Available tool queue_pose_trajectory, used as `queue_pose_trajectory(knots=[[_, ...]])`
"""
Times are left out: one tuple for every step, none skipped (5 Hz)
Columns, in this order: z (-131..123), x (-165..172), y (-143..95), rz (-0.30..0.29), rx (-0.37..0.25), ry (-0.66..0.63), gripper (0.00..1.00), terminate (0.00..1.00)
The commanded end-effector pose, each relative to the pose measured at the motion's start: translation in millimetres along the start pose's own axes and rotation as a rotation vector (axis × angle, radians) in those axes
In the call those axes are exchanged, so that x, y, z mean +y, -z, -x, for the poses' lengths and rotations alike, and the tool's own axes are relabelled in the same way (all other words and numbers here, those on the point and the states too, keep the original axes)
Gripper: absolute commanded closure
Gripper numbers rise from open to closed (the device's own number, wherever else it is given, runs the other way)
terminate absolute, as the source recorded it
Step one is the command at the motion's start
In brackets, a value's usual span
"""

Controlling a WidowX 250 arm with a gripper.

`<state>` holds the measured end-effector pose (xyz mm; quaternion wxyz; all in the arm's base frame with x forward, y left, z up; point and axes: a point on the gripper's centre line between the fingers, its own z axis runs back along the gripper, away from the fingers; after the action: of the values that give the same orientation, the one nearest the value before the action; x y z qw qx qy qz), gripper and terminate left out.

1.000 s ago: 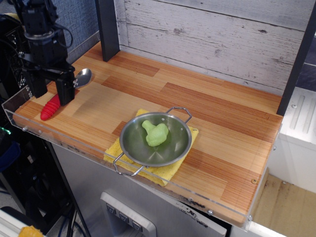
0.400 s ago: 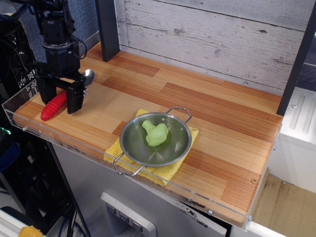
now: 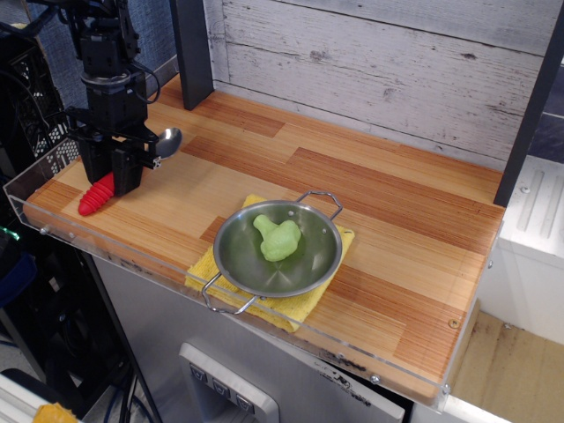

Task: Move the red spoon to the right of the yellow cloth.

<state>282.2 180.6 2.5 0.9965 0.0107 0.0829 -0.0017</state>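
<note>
The red spoon [image 3: 96, 196] lies at the far left of the wooden counter, its silver bowl [image 3: 167, 141] pointing back and to the right. My gripper [image 3: 115, 181] stands over the middle of its ribbed red handle with the fingers closed on it. Only the handle's tip and the bowl show past the fingers. The yellow cloth [image 3: 214, 265] lies at the front middle of the counter, mostly covered by a round steel pan [image 3: 304, 269]. The spoon is well to the left of the cloth.
A green lumpy toy [image 3: 279, 238] sits in the pan. A dark post [image 3: 191, 48] stands at the back left and another at the far right [image 3: 529, 106]. A clear plastic lip [image 3: 26, 189] edges the counter's left and front. A whitewashed plank wall stands behind.
My gripper has come down over the spoon's handle and its fingers have closed on it. The spoon has shifted slightly to the right, its bowl now further right.
</note>
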Motion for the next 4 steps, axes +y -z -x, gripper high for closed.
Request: queue_pose_trajectory(knots=[[10.9,2.4,-33.3,0.003,-0.104,-0.056,1.00,0.00],[14.3,-12.8,-82.8,-0.012,-0.257,-0.105,1.00,0.00],[15.0,-49.2,-134.3,-0.036,-0.320,-0.136,1.00,0.00],[22.9,-96.7,-181.0,-0.017,-0.326,-0.124,1.00,0.00]])
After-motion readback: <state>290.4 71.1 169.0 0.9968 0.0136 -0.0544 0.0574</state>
